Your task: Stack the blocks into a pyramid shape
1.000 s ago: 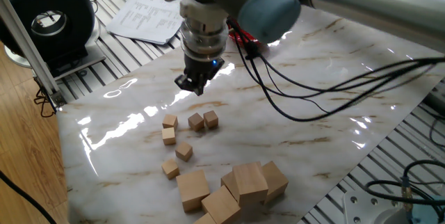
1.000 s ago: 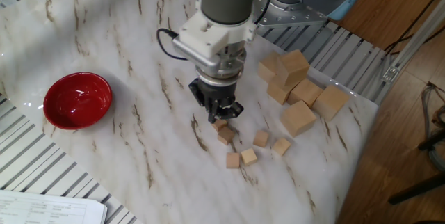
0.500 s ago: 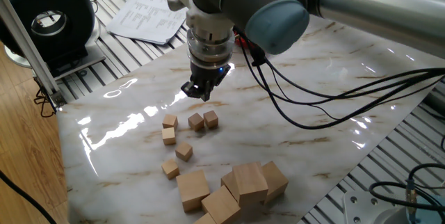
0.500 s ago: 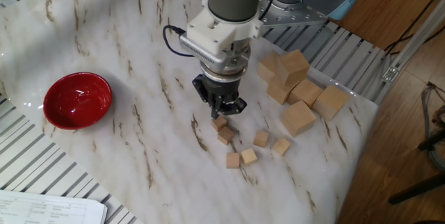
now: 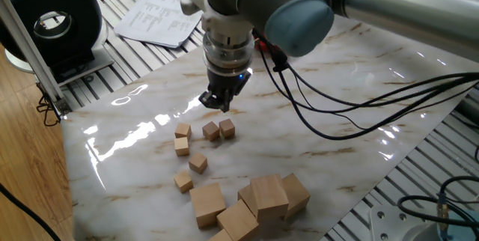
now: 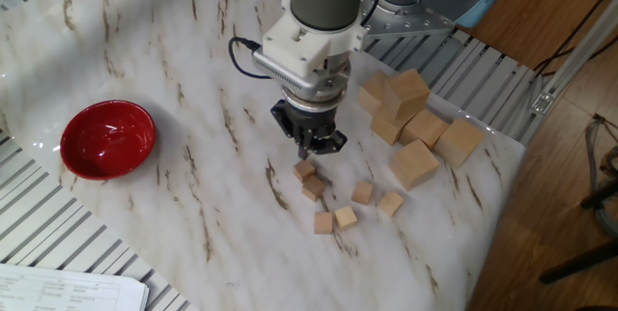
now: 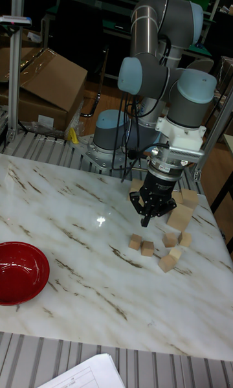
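Gripper (image 5: 216, 103) (image 6: 310, 146) (image 7: 146, 218) hangs above the marble table (image 5: 352, 121) (image 6: 154, 60) (image 7: 65, 232), pointing down, with nothing between its fingers; the tips sit close together, though whether they are fully closed cannot be told. Six small blocks lie loose and unstacked on the table. In one fixed view they sit just below frame center: three in a short row (image 5: 183, 130) (image 5: 211, 130) (image 5: 227, 128), one (image 5: 181, 146) directly under the left end of that row, one (image 5: 197, 163) lower, and one (image 5: 183, 180) lower still. In the other fixed view the gripper is just above the nearest small block (image 6: 305, 169), clear of it, with the remaining ones spread to the lower right. Large wooden cubes (image 5: 258, 200) (image 6: 415, 123) (image 7: 180, 214) form a separate cluster at the bottom edge of one fixed view, some resting on others. A red bowl (image 6: 107, 138) (image 7: 19, 272) sits well apart at the left of the other fixed view. Black cables (image 5: 352, 99) trail across the table from the arm. Printed papers (image 5: 161, 13) lie beyond the table edge, upper left.
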`<action>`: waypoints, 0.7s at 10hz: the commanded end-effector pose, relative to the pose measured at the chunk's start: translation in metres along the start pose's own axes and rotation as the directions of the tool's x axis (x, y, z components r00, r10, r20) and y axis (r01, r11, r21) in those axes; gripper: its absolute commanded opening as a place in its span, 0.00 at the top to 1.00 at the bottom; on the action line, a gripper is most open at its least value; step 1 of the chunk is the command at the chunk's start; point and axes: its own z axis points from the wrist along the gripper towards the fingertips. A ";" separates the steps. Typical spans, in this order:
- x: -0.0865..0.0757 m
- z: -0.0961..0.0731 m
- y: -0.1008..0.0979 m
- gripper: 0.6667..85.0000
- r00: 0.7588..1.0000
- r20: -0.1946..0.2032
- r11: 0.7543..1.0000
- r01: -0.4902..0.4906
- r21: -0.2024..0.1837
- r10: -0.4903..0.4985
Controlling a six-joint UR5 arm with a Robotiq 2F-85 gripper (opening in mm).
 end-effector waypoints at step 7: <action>0.027 -0.003 -0.004 1.00 0.993 -0.101 0.999 -0.051 0.018 0.053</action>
